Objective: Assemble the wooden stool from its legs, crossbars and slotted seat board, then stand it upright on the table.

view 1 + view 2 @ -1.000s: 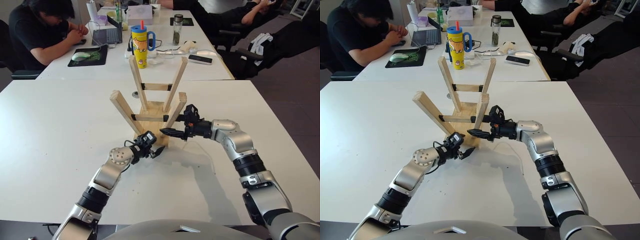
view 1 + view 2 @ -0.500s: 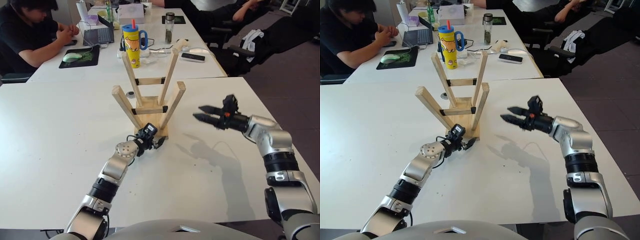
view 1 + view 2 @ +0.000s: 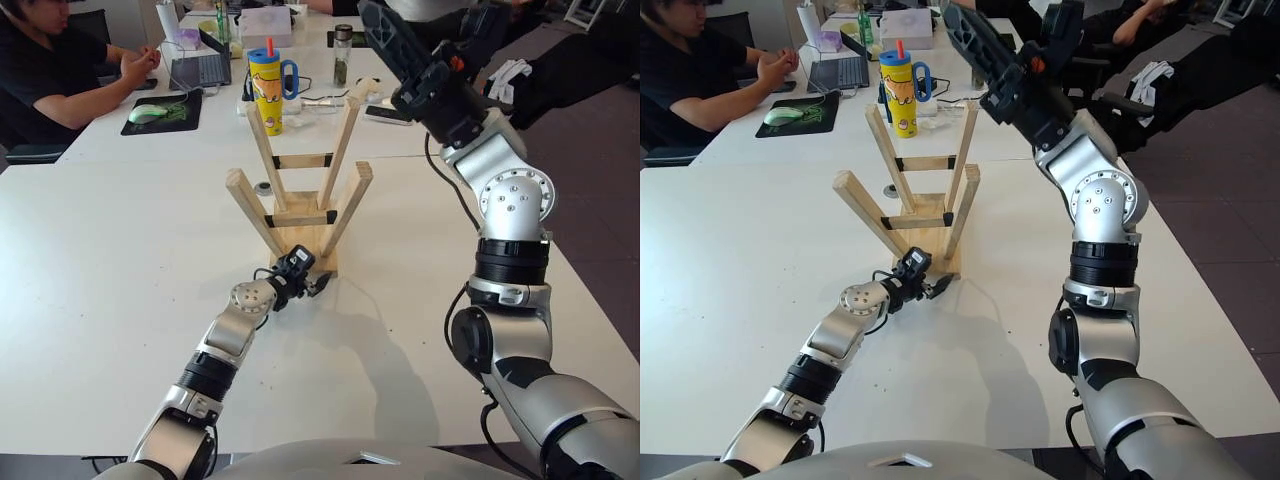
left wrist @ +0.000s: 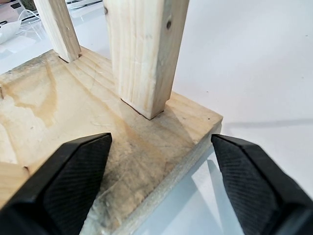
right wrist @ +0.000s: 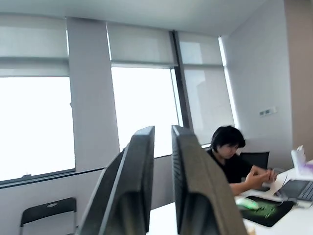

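Observation:
The wooden stool (image 3: 300, 200) stands upside down mid-table, its seat board (image 4: 73, 112) flat on the table (image 3: 120, 300) and its legs and crossbars pointing up. My left gripper (image 3: 310, 287) is open at the seat board's near corner. Its fingers (image 4: 73, 176) sit either side of that corner, just below one leg (image 4: 144, 54), not touching it. My right gripper (image 3: 385, 35) is raised high over the far right of the table, well away from the stool. Its fingers (image 5: 137, 181) stand a narrow gap apart with nothing between them.
On the far table stand a yellow cup (image 3: 268, 85), a dark jar (image 3: 342, 55), a phone (image 3: 385, 113), a laptop (image 3: 195, 70) and a mouse on a green pad (image 3: 145, 113). A person sits at its left end. White tabletop lies on both sides of the stool.
My right gripper left the stool's near leg, swung out to the right, then rose high above the table. The left gripper stayed at the seat board corner. The head view shifted slightly.

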Controlling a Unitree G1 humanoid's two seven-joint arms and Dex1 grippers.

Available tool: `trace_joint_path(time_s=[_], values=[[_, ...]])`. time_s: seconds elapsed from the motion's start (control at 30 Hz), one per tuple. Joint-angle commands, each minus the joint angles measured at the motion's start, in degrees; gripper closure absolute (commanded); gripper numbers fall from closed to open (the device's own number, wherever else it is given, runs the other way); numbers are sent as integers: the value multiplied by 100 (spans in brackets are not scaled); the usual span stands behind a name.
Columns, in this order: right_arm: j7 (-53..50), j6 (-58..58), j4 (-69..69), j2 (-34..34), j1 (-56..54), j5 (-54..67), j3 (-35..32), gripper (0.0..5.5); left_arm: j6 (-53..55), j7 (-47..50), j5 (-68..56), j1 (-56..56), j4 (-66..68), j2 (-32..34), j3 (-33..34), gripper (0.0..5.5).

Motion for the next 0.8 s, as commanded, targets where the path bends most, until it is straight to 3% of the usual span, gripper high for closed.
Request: trace_joint_path(time_s=[0.03,0.1,0.17,0.23,0.4,0.67,0.73,0.8], values=[[-312,249,61,262,477,-503,710,545,724,19,140,767,758,258,-44,174],[-602,985,344,-93,2129,-1551,2224,545,753,-5,145,738,713,248,-65,174],[-661,1334,606,-470,3312,-2099,2976,545,800,-13,124,704,625,252,-39,174],[-810,1322,371,-299,3390,-1986,2684,545,832,-37,108,737,524,290,-23,174],[-698,381,-115,508,1947,-972,1576,545,807,2,123,876,566,265,-18,174],[-926,-109,-1089,411,-75,516,14,545,788,36,120,853,686,205,11,174],[-1057,85,-1086,428,-9,547,69,545,764,69,112,911,705,204,38,174],[-1426,585,-790,477,805,-4,689,545,766,84,108,923,720,191,40,174]])
